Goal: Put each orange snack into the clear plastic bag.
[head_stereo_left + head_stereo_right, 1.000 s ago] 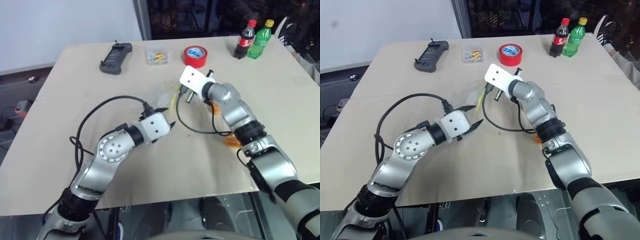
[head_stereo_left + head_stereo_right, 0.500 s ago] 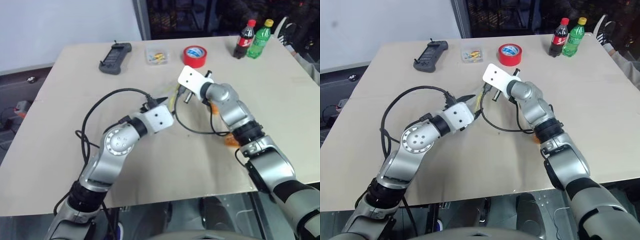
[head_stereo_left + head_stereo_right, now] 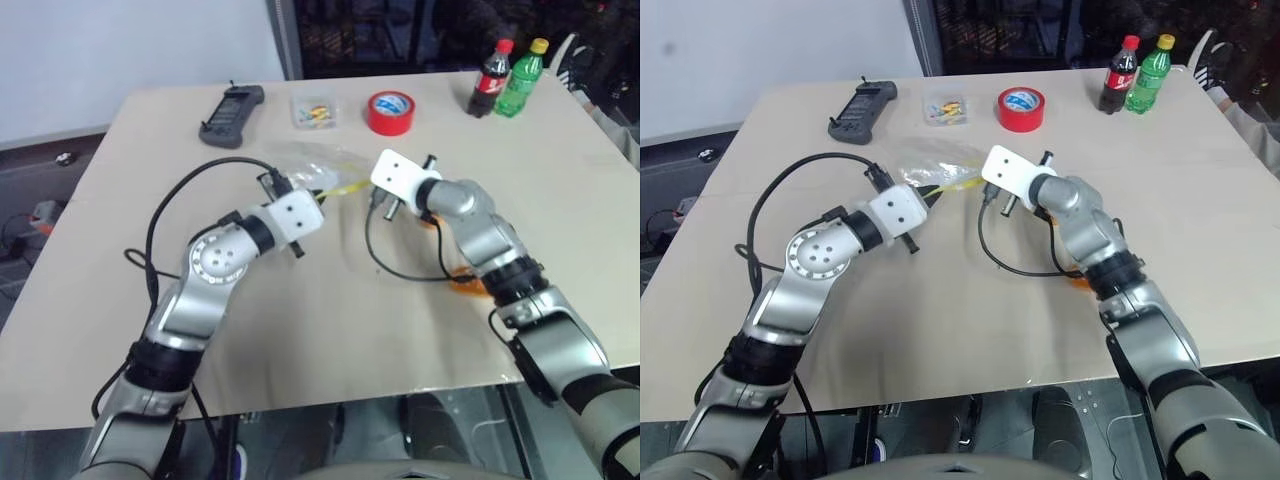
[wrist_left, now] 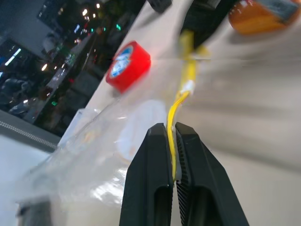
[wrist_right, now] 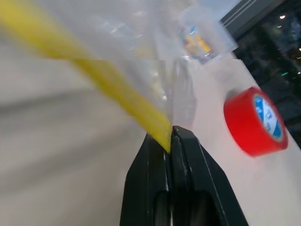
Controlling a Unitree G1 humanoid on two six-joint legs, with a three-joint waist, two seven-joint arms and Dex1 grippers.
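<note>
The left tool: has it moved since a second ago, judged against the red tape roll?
Yes. The left tool has moved up the table, closer to the red tape roll, and now pinches the clear plastic bag by its yellow zip strip.

Clear bag point(image 3: 312, 165), yellow zip; orange snacks point(image 4: 261, 14).

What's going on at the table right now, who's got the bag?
Both grippers have it. The left gripper is shut on the yellow zip strip of the clear plastic bag, and the right gripper pinches the same strip further along, the bag stretched between them over the table. Two orange snacks lie on the table by the right arm; none is bagged yet.
</note>
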